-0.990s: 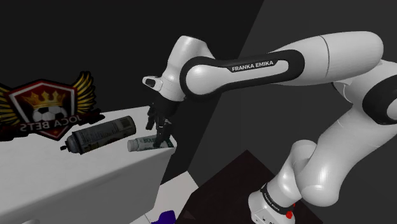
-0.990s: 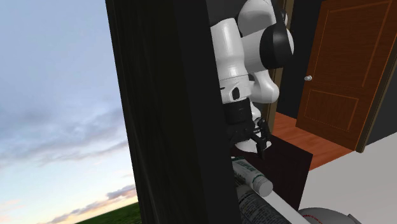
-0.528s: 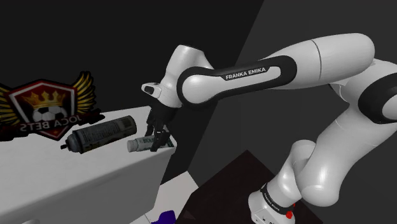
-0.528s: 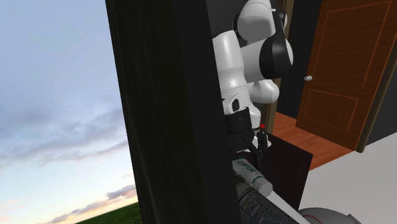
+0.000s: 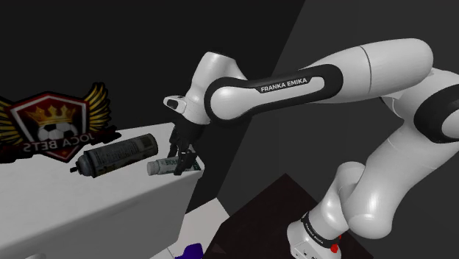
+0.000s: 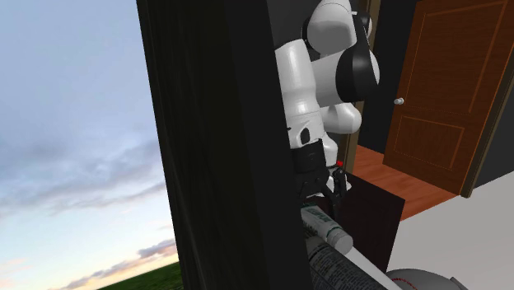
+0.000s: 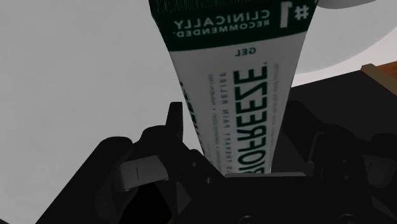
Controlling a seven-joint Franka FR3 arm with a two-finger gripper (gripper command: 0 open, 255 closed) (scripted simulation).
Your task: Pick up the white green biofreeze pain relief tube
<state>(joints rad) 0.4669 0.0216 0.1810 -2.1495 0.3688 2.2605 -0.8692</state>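
Gripper (image 7: 234,124) pinching white-and-green Biofreeze tube (image 7: 232,70) from both sides, tube lying on white table (image 5: 73,206)

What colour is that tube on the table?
White, with a dark green band and green lettering. The white and green tube shows best in the wrist view.

Far end of the tube (image 7: 232,83) beyond the wrist view's edge, near end behind the hand (image 7: 236,130).
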